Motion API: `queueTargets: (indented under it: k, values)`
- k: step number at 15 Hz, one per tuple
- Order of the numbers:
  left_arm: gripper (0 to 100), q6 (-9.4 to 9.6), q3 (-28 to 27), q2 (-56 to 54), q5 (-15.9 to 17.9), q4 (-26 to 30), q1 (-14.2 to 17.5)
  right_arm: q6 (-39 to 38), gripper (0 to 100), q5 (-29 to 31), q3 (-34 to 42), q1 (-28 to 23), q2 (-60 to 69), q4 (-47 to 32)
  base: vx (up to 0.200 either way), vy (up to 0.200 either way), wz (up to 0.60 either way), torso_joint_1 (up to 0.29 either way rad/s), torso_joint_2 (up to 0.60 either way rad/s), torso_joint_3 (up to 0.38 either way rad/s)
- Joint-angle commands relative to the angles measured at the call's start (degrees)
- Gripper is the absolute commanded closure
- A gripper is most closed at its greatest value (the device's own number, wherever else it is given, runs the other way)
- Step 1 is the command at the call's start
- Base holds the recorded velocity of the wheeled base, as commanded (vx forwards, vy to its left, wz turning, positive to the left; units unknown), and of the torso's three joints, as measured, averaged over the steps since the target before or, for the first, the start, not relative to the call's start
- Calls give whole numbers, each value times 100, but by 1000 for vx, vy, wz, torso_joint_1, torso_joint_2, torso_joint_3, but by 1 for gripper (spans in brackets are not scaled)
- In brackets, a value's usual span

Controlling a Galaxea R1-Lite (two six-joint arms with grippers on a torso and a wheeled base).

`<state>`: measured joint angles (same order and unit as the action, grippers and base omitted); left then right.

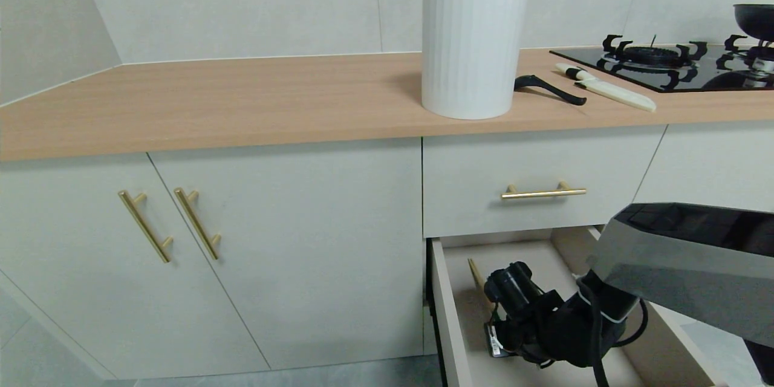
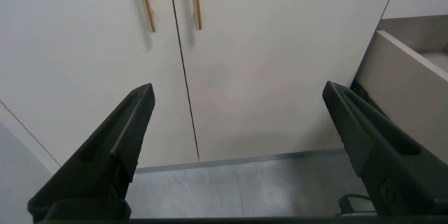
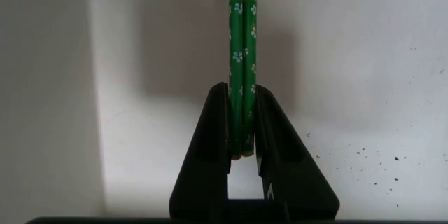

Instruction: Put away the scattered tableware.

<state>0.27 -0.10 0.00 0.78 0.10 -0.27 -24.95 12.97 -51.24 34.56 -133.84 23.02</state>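
The right claw [image 3: 243, 92] is clamped shut on a pair of chopsticks [image 3: 243, 35], pinching them side by side between its two black fingers. The sticks run straight out past the fingertips, their long axis in line with the claw. The part in the grip is green with small white flowers, and the far ends are bare pale wood.

In the head view this claw sits inside the open lower drawer [image 1: 447, 314] at the lower right of the frame. The free end of the chopsticks slants up and to the left from it, towards the drawer's back left corner. They seem to sit low over the drawer floor, though contact cannot be told.

The left claw [image 2: 238, 147] is wide open and holds nothing, its fingers [image 2: 119, 154] spread before the cabinet doors [image 2: 266, 77] with gold handles.

On the tabletop [image 1: 242, 103] in the upper part of the frame stands a white ribbed container [image 1: 474, 36], upright. Just right of it lies a black-handled utensil [image 1: 547, 87], and then a pale knife [image 1: 608, 87] pointing lower right, beside the hob [image 1: 665, 63].
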Motion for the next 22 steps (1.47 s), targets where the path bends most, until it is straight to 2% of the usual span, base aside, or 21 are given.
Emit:
queueTargets:
  k: [1,5,6,14,18,22]
  values:
    - [0,0,1,0,1,-1,0,-1,100,4,0,7,-46,1,0,0,0,0,0,0]
    - [0,0,1,0,1,-1,0,-1,100,4,0,16,-46,1,0,0,0,0,0,0]
    - [0,0,1,0,1,-1,0,-1,0,4,0,7,-46,1,0,0,0,0,0,0]
    - [0,0,1,0,1,-1,0,-1,0,4,8,7,77,-8,0,0,0,0,0,0]
    - [0,0,1,0,1,-1,0,61,0,4,299,-20,1317,-69,0,0,0,0,0,0]
    - [0,0,1,0,1,-1,0,790,0,4,571,-380,2635,-34,0,0,0,0,0,0]
